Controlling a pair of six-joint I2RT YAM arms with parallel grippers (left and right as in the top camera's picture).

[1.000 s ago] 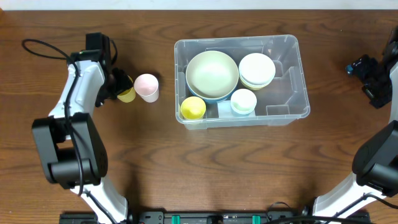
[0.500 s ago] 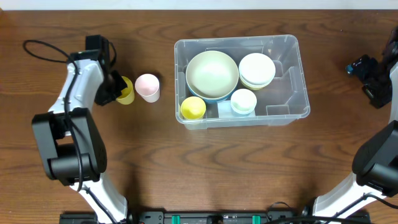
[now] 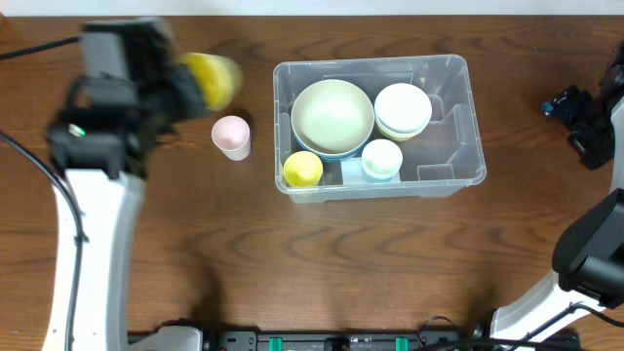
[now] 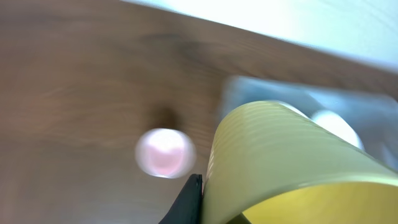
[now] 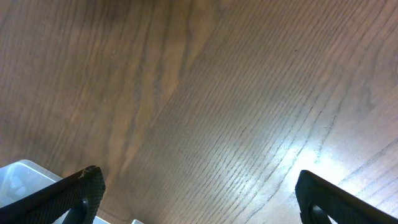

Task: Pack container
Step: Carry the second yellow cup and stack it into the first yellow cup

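The container (image 3: 450,146) is a clear bin at the table's centre; its blurred corner (image 4: 261,90) also shows in the left wrist view. Inside it are a large pale green bowl (image 3: 332,117), stacked white bowls (image 3: 403,109), a yellow cup (image 3: 302,170) and a pale blue cup (image 3: 381,159). My left gripper (image 3: 185,83) is raised high, left of the bin, and shut on a second yellow cup (image 3: 213,78) (image 4: 292,162). One black finger (image 4: 189,202) presses the cup's wall; the other is hidden. A pink cup (image 3: 231,136) (image 4: 165,152) stands on the table below. My right gripper (image 3: 585,122) (image 5: 199,193) is open over bare wood.
The wooden table (image 3: 341,263) extends all round the bin. A black cable (image 3: 29,49) runs at the far left. A corner of the bin (image 5: 18,177) shows at the lower left of the right wrist view.
My left gripper shut on the yellow cup beside the pink cup and lifted it up and toward the bin. The pink cup stays put. The right arm has not moved.
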